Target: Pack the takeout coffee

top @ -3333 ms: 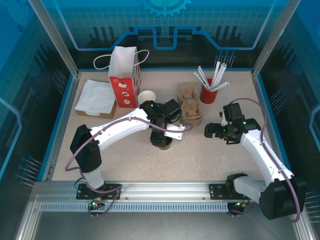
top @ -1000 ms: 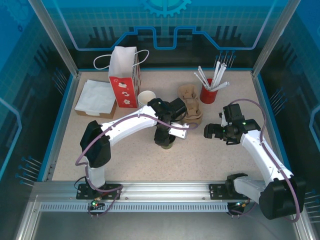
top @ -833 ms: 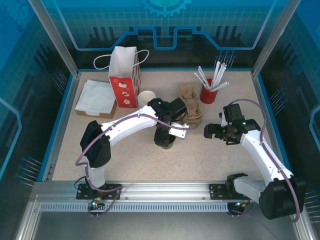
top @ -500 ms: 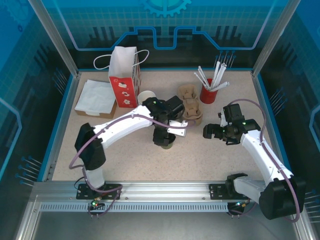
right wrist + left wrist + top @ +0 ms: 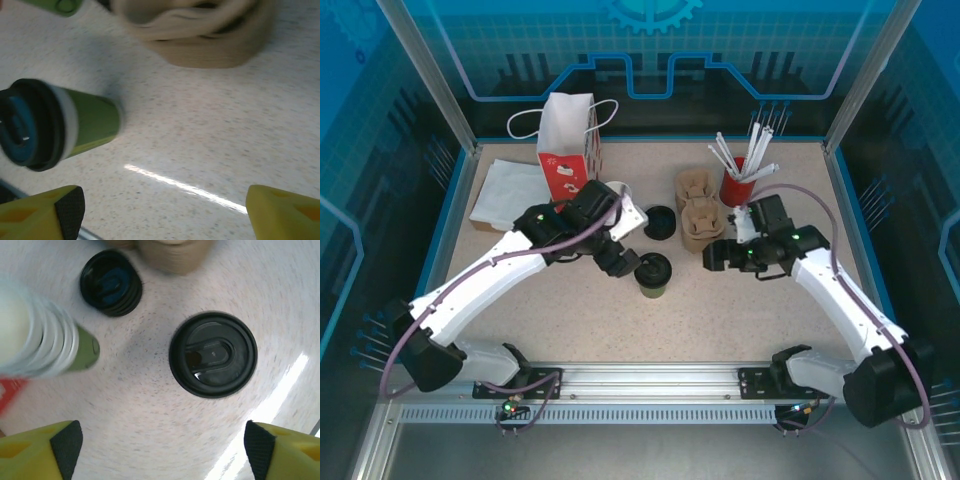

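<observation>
The takeout coffee (image 5: 653, 275) stands upright mid-table, dark green with its black lid on. In the left wrist view I look down on the coffee's lid (image 5: 213, 354). My left gripper (image 5: 617, 259) hangs just left of the cup, open and holding nothing; in its own view the left gripper (image 5: 160, 452) has its pads (image 5: 65, 440) spread wide over bare table. My right gripper (image 5: 716, 258) is to the right of the cup, also open and apart from it. In the right wrist view the right gripper (image 5: 165, 212) is empty, with the coffee (image 5: 65, 125) at the left.
A stack of spare black lids (image 5: 660, 222) sits behind the cup. Beside it are tan pulp cup carriers (image 5: 698, 215) and a red cup of white straws (image 5: 737, 185). At the back left stand a stack of unlidded cups (image 5: 617, 192), a red-and-white paper bag (image 5: 568, 150) and napkins (image 5: 510, 195).
My left arm has pulled back to the left and off the coffee cup, leaving it standing lidded. My right gripper has moved left, closer to the cup.
</observation>
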Robot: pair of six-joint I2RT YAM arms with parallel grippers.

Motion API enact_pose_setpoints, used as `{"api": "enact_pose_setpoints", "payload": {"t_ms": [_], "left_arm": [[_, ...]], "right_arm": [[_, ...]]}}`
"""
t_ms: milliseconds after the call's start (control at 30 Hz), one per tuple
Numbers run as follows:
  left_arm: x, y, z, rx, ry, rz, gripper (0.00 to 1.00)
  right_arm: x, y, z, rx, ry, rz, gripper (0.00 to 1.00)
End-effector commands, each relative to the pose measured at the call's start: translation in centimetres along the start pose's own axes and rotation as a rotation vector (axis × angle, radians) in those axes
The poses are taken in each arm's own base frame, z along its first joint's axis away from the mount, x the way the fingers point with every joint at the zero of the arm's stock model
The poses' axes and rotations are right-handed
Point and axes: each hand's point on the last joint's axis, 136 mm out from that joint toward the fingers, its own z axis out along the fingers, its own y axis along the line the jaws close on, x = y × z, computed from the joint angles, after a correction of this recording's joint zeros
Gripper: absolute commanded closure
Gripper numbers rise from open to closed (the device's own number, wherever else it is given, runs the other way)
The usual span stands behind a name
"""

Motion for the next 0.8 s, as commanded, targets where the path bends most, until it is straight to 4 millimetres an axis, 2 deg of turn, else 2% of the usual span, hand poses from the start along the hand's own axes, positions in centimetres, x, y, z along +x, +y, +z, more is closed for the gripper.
{"api": "enact_pose_setpoints", "payload": {"t_ms": [0,100,233,500,767], "left_arm": [[0.1,0.2,0.3,0.065,-0.066,-0.488,0.18],[0.9,-0.6,1.1,0.17,-0.098,-0.73,0.2],[1.7,-1.1,2.3,0.265,-0.104,-0.93,0.2],[3.1,-2.6,6.3,0.351,0.0,-1.033,0.2],[3.9,-2.7,7.9,0.343,0.039,-1.05,0.25]], "right_arm": [[-1.4,3.7,0.5,-0.084,0.01,-0.051,0.17],[-2.0,5.5,1.6,-0.109,0.049,-0.071,0.2],[-2.4,7.4,3.3,-0.132,0.097,-0.088,0.24],[-2.0,8.7,6.0,-0.125,0.184,-0.099,0.29],[-1.9,9.1,6.8,-0.126,0.224,-0.102,0.32]]}}
